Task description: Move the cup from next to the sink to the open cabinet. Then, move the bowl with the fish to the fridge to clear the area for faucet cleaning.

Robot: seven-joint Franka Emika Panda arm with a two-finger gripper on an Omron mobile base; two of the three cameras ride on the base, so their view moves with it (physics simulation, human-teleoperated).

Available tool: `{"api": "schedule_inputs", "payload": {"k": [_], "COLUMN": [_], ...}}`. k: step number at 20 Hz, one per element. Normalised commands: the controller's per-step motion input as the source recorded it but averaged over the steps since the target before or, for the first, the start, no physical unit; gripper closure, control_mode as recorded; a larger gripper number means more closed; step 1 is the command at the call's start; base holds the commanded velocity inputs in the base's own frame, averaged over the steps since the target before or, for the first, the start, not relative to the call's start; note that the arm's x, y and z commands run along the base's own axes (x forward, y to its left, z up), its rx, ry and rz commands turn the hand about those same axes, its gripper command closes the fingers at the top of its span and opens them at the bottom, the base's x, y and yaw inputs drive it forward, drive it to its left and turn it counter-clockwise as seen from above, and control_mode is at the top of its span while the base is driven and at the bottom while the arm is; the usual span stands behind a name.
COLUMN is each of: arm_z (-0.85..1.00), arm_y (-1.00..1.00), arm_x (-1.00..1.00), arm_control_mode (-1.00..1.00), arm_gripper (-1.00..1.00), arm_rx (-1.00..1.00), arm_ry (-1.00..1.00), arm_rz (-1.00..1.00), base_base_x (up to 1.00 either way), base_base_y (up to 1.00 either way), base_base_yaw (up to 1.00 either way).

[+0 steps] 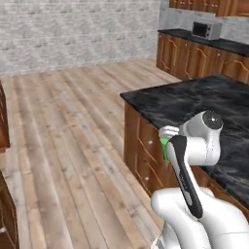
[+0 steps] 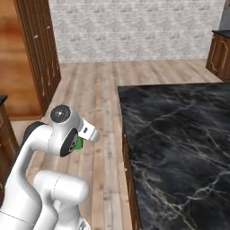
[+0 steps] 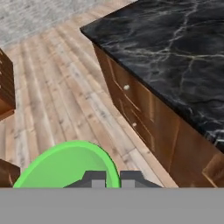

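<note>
**Cup in transit, carried beside the island desk**

Green and close to the lens, the cup (image 3: pixel 65 166) sits right at the fingers (image 3: pixel 113 178), its round rim curving up just beyond their dark tips in the hand view. They are clenched tight on the rim, so the cup is grasped and carried in the air, tucked against the white arm; a sliver of green peeks out beside the wrist in the left base view (image 1: pixel 165 148) and in the right base view (image 2: pixel 79 143).

Ahead of the fingers and off to one side runs the black marble desk (image 3: pixel 175 52), with brown drawer fronts (image 3: pixel 131 100) beneath its edge. Below and beyond the fingers lies the wooden plank floor (image 3: pixel 57 87). Far past the desk, a microwave (image 1: pixel 206 30) stands on another counter.

Judging by the task, this is the carry toward the open cabinet. Doing it well probably means holding the cup level and the grip firm, keeping it clear of the desk's corner, and approaching the cabinet shelf squarely before lowering.
</note>
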Motion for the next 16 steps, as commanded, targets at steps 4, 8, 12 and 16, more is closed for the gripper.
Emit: {"api": "schedule_inputs", "payload": {"k": [4, 8, 12, 16], "arm_z": [0.00, 0.00, 0.00, 0.00], "arm_y": [0.00, 0.00, 0.00, 0.00], "arm_x": [0.00, 0.00, 0.00, 0.00], "arm_control_mode": [1.00, 1.00, 1.00, 1.00], "arm_gripper": [1.00, 1.00, 1.00, 1.00], "arm_rx": [0.00, 0.00, 0.00, 0.00], "arm_ry": [0.00, 0.00, 0.00, 0.00], "arm_rz": [0.00, 0.00, 0.00, 0.00], "base_base_x": [1.00, 1.00, 1.00, 1.00], "base_base_y": [0.55, 0.56, 0.56, 0.59], "base_base_yaw": [0.00, 0.00, 0.00, 0.00]}}
